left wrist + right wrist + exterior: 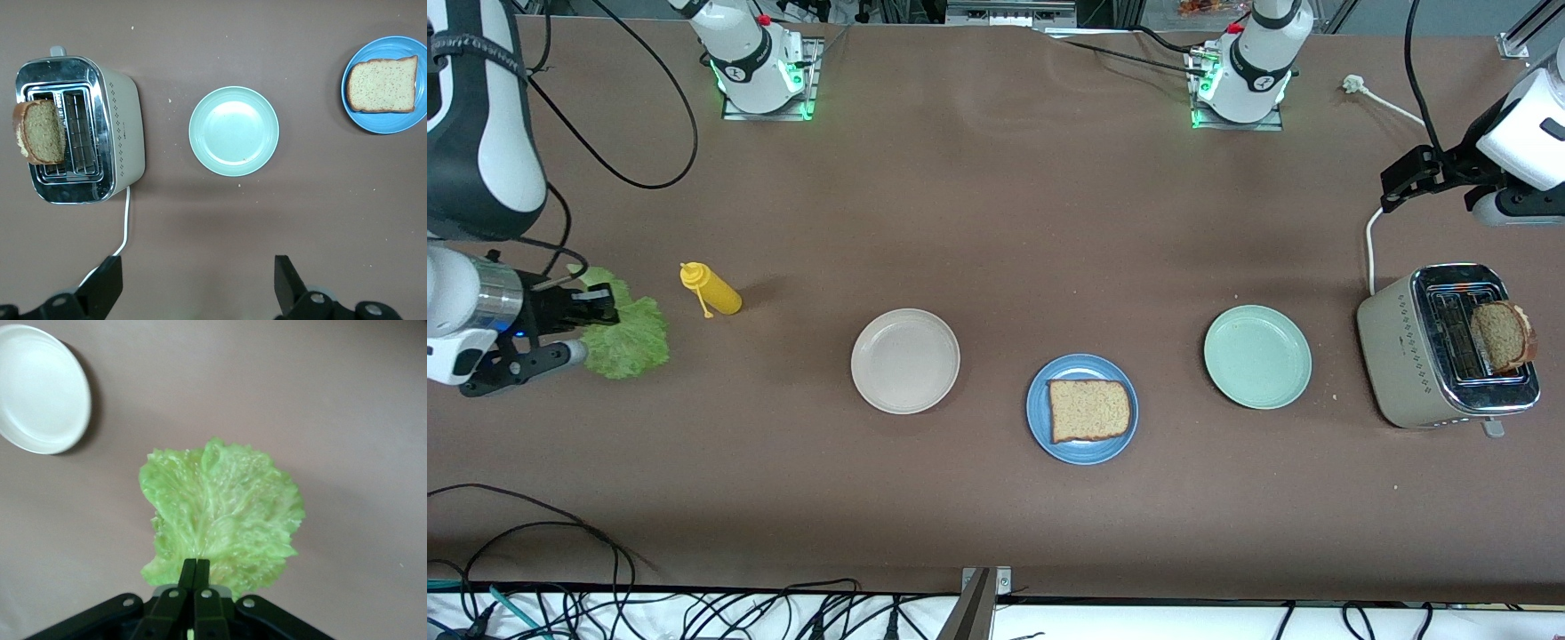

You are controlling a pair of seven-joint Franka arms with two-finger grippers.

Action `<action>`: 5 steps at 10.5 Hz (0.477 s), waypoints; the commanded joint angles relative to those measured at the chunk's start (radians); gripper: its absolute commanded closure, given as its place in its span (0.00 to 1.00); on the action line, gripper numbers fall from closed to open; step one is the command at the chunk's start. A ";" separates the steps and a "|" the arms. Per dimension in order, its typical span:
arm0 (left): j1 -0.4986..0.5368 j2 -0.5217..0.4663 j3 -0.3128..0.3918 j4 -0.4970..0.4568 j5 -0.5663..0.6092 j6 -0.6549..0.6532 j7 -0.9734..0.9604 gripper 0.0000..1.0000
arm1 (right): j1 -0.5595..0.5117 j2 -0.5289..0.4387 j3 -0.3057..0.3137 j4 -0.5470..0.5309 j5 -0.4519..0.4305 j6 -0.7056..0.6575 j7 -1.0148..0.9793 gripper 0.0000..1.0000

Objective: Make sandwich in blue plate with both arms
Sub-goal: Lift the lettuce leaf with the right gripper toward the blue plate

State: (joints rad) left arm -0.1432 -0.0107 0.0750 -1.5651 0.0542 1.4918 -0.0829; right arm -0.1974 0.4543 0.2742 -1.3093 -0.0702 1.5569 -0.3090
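Right end effector (pixel 195 568) grasps lettuce (pixel 220 513) near a mustard bottle (pixel 711 289); left end effector (pixel 197 283) waits, released, above the brown tabletop (pixel 996 222) near the toaster (pixel 1440 356).

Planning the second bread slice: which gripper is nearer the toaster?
Left. The left gripper hangs open above the table beside the toaster; the right gripper, holding lettuce, is at the table's right-arm end.

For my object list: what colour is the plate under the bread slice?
Medium blue; the blue plate shows best in the front view.
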 commanded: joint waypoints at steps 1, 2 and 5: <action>0.002 0.032 -0.001 0.057 0.032 -0.016 -0.008 0.00 | -0.005 0.026 0.149 0.050 0.068 0.017 0.150 1.00; 0.002 0.034 -0.001 0.062 0.032 -0.016 -0.008 0.00 | 0.018 0.036 0.186 0.047 0.082 0.075 0.212 1.00; 0.004 0.035 0.002 0.062 0.032 -0.016 -0.008 0.00 | 0.166 0.099 0.201 0.048 0.141 0.291 0.325 1.00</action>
State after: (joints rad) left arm -0.1398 0.0029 0.0772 -1.5414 0.0543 1.4922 -0.0829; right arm -0.1256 0.4914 0.4693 -1.2945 0.0301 1.7178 -0.0686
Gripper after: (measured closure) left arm 0.000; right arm 0.987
